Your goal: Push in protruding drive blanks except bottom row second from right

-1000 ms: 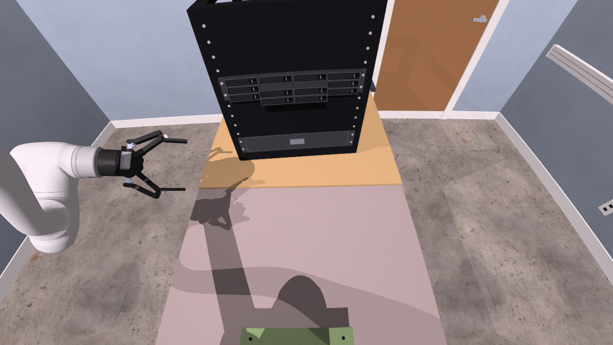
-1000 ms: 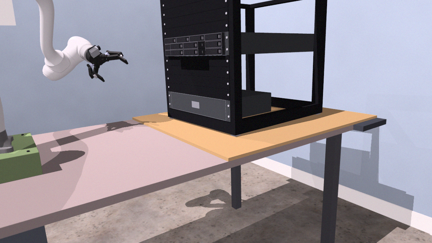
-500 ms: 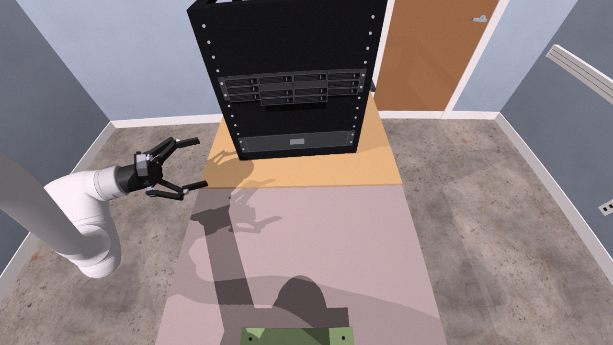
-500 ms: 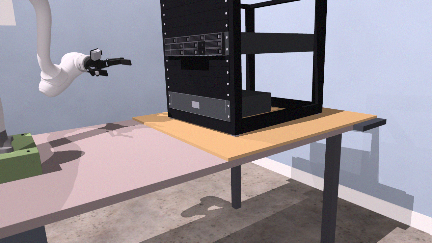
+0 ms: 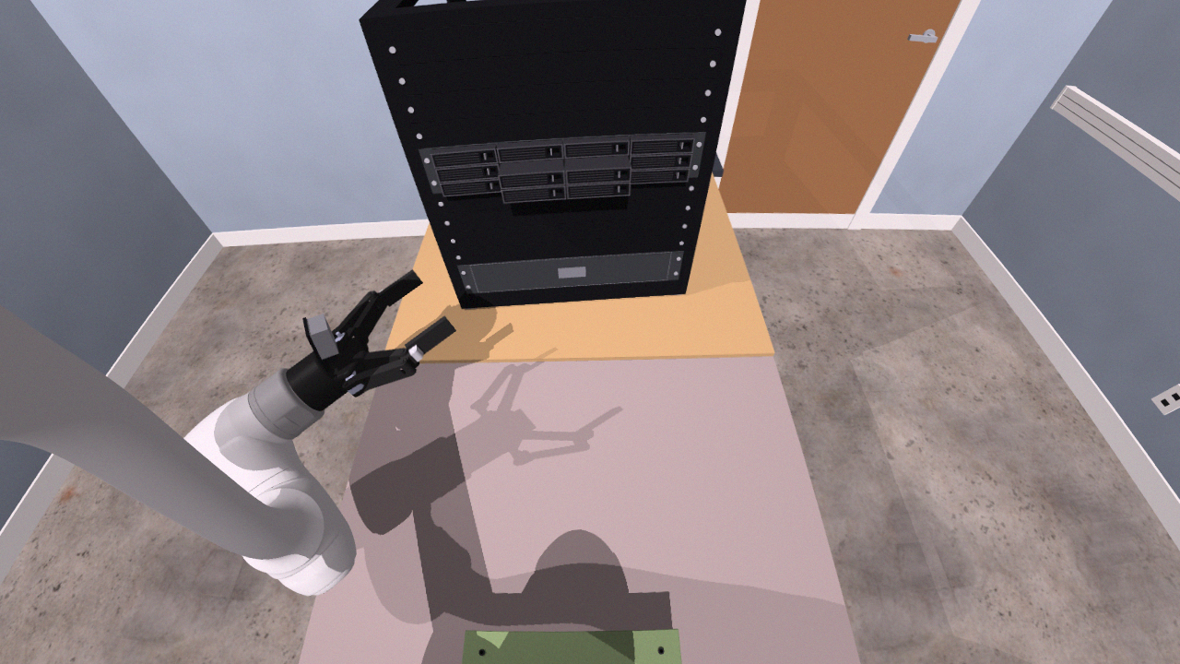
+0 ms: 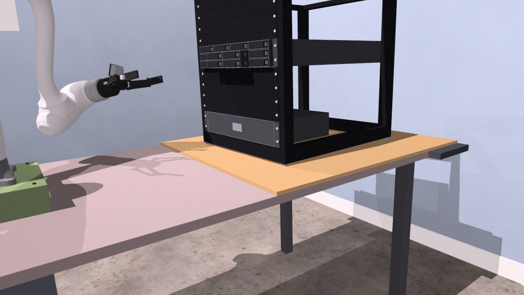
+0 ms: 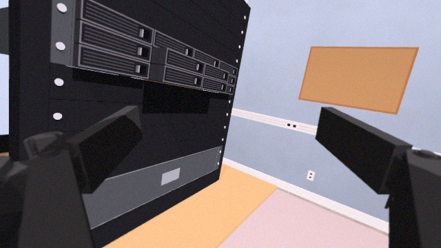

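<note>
The black rack (image 5: 560,82) (image 6: 238,21) (image 7: 189,21) stands upright on an orange board (image 5: 619,330) (image 6: 278,175) (image 7: 193,220). Its bay of drive blanks (image 5: 565,171) (image 6: 236,55) (image 7: 179,60) has three rows of four. In the two middle columns, the middle-row and bottom-row blanks stick out from the rest. Among them is the bottom-row blank second from the right (image 5: 597,190) (image 7: 211,83). My gripper (image 5: 429,305) (image 6: 148,77) (image 7: 229,122) is open and empty. It hangs in the air to the front left of the rack, apart from it, a little below the bay.
A grey panel (image 5: 569,272) (image 6: 238,127) (image 7: 148,182) sits low on the rack front. The board lies on the far end of a pink table (image 5: 619,495) (image 6: 146,198). The arm's green base (image 5: 569,647) (image 6: 21,190) is at the near end. A brown door (image 5: 817,99) is behind.
</note>
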Controlling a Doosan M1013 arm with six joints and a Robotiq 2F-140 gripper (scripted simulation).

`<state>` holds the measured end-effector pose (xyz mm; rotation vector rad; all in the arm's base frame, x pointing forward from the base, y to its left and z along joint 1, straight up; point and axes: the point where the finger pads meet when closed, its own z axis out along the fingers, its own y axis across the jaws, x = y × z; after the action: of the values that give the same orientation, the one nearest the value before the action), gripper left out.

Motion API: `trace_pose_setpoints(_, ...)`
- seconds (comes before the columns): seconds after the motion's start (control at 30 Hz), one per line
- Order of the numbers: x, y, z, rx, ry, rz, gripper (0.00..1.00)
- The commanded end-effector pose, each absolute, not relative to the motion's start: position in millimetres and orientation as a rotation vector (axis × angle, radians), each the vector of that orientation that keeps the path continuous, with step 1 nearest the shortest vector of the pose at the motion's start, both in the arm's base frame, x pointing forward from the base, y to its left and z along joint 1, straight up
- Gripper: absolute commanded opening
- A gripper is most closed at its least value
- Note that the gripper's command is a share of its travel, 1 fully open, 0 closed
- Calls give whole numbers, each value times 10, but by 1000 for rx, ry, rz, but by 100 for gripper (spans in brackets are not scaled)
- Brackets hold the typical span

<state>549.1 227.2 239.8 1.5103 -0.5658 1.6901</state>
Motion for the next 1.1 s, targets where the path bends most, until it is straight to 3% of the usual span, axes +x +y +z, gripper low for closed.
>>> trace_pose_setpoints(0.0,5525,2046,2464,1514,-358,1686,100)
trace_pose_setpoints(1.07,5612,769,2790,1341,760,1482,100)
